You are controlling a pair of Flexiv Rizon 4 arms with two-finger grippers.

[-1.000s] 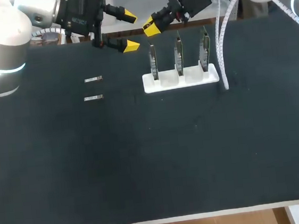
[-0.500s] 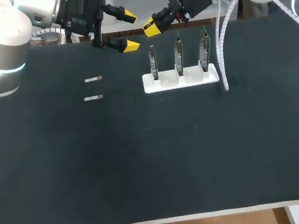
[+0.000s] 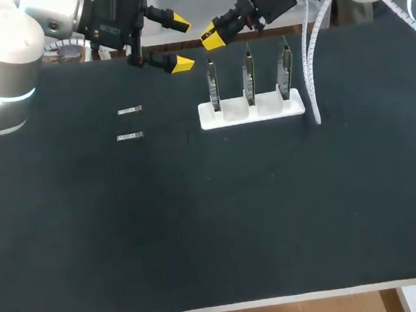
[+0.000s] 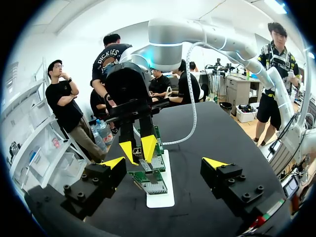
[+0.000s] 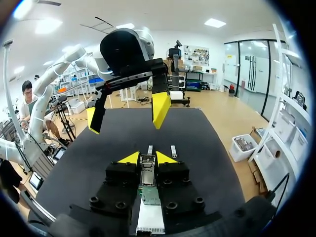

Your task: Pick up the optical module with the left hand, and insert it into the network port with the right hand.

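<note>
Over stand (image 3: 252,112), right hand (image 3: 212,36) gripping optical module (image 5: 146,170)

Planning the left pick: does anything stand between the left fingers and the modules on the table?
Nothing visible. Both optical modules lie bare on the table, apart from the stand; the left gripper hangs open beyond them.

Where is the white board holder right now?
In the head view the white holder stands near the table's far edge, under the right gripper, with two loose optical modules lying to its left.
</note>
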